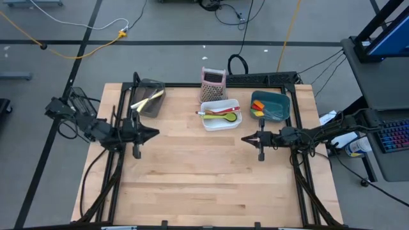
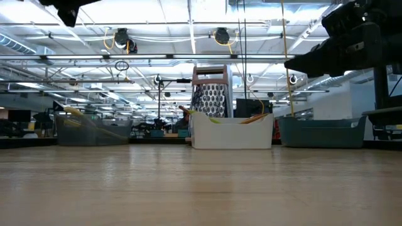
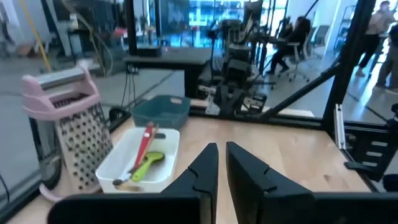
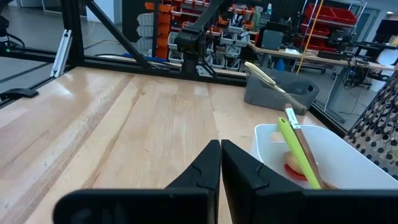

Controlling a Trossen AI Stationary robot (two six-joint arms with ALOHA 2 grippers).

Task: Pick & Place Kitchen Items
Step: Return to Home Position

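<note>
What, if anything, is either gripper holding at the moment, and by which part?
Nothing is held: the left gripper and the right gripper are both shut and empty above the wooden table.

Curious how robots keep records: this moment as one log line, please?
left gripper: shut, empty, raised left | right gripper: shut, empty, raised right | utensils: in white bin, teal bin, grey bin

A light wooden tabletop (image 1: pixel 204 172) of long planks sits in a black metal frame. Four things stand on it, all along the far side. A dark grey bin (image 1: pixel 152 110) is near the left corner and a white rectangular plastic bin (image 1: pixel 222 126) is in the middle. An upright pink-and-silver box grater (image 1: pixel 213 80) stands just behind the white bin, and a teal plastic bin (image 1: pixel 271 94) is towards the right edge.
</note>
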